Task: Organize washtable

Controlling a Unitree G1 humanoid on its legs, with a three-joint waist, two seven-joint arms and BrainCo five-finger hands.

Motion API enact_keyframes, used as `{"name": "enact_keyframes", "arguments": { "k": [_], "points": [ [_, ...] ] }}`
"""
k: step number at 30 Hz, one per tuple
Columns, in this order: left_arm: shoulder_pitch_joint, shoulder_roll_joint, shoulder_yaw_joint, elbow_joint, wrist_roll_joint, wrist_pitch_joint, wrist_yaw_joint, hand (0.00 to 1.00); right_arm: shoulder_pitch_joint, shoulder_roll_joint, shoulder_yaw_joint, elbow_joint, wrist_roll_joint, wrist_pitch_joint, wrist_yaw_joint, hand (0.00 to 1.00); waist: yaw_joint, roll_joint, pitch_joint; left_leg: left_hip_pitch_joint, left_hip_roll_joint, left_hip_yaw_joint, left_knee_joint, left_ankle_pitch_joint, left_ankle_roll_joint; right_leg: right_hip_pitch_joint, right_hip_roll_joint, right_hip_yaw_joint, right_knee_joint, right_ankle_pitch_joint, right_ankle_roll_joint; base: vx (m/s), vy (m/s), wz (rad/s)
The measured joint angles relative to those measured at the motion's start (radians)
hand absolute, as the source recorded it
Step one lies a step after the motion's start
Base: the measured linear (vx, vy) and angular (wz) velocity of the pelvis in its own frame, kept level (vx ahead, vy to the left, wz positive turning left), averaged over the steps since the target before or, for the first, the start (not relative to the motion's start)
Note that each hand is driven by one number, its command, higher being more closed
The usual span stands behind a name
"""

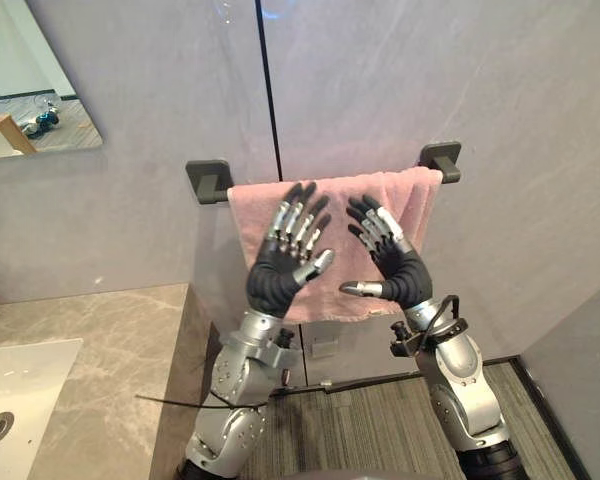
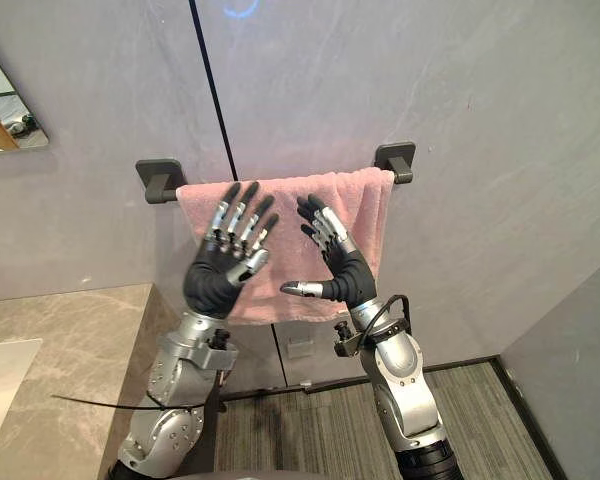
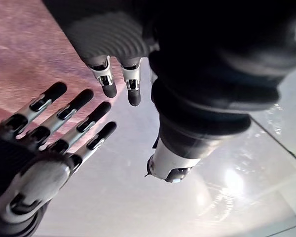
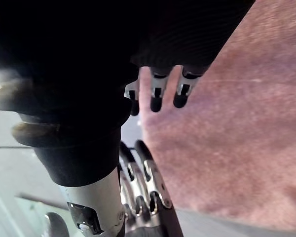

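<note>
A pink towel (image 1: 337, 205) hangs over a bar between two dark wall brackets (image 1: 208, 180) (image 1: 440, 160), bunched at its right end. Both hands are raised in front of it at about mid-height. My left hand (image 1: 280, 270) has its fingers spread straight upward and holds nothing. Beside it my right hand (image 1: 405, 275) is also open, thumb pointing toward the left hand. In the left wrist view the towel (image 3: 19, 59) lies past my fingers (image 3: 104, 81), apart from them. The right wrist view shows the towel (image 4: 237, 148) close beyond my fingers (image 4: 157, 96).
A grey marble washtable (image 1: 100, 340) with a white sink (image 1: 20, 390) stands at lower left. A mirror (image 1: 30, 100) hangs on the grey wall at upper left. Dark striped flooring (image 1: 370, 420) lies below the towel.
</note>
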Motion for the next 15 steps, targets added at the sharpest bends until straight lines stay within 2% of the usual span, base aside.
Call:
{"name": "enact_keyframes", "arguments": {
  "k": [4,11,15],
  "points": [
    [-0.007,0.007,-0.020,0.072,-0.021,0.014,-0.020,0.00,0.004,-0.014,0.009,0.054,-0.005,0.004,0.001,0.00,0.000,0.000,0.000,-0.001,0.000,0.001,0.000,-0.001,0.002,-0.001,0.000,0.001,-0.001,0.000,0.000,0.00,0.000,0.00],
    [-0.053,0.009,-0.023,0.213,-0.019,0.032,-0.029,0.00,0.003,-0.024,0.010,0.165,-0.089,0.020,-0.003,0.00,0.000,0.000,0.002,-0.001,-0.001,0.001,0.000,-0.002,0.003,-0.003,-0.001,0.002,-0.001,0.000,0.000,0.00,0.000,0.00],
    [-0.078,0.010,-0.022,0.299,0.019,0.041,-0.024,0.00,-0.003,-0.026,0.010,0.229,-0.121,0.030,-0.008,0.00,0.000,0.000,0.002,-0.010,0.000,0.004,0.000,-0.002,0.003,-0.012,-0.001,0.006,0.000,0.000,0.000,0.00,0.000,0.00]
  ]
}}
